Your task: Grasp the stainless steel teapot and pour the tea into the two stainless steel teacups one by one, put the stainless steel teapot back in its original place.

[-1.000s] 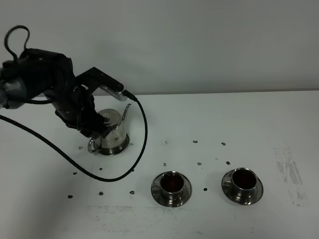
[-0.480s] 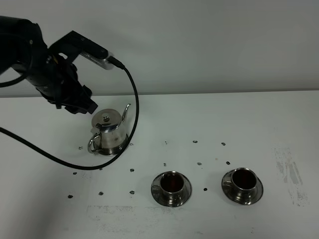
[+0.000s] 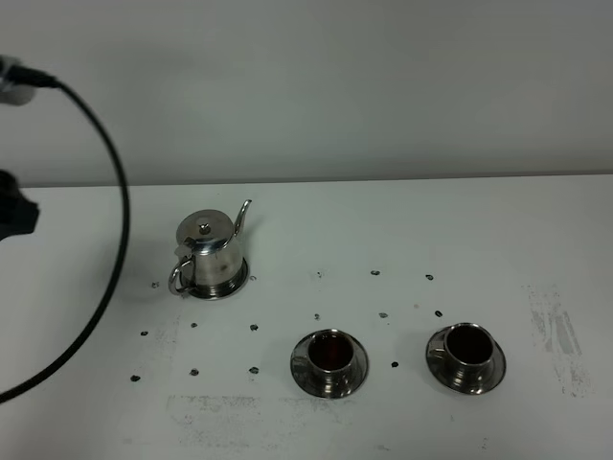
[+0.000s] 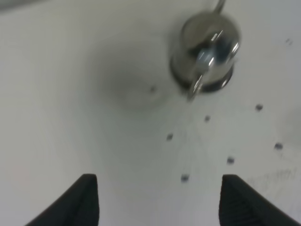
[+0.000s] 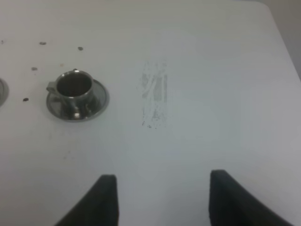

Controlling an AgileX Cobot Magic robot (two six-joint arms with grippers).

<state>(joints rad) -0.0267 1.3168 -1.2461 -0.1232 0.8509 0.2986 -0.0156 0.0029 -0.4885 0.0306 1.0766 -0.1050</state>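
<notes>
Both teacups (image 3: 329,352) (image 3: 465,346) hold tea; teapot (image 3: 208,252) stands alone. Left gripper (image 4: 157,197) and right gripper (image 5: 160,197) gape wide, empty. Task looks finished; nothing further needed.

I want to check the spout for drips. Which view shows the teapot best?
The exterior high view: the stainless steel teapot appears whole and sharp, with spout, lid and handle. The left wrist view shows it blurred from above, spout cut off. The right wrist view misses it.
</notes>
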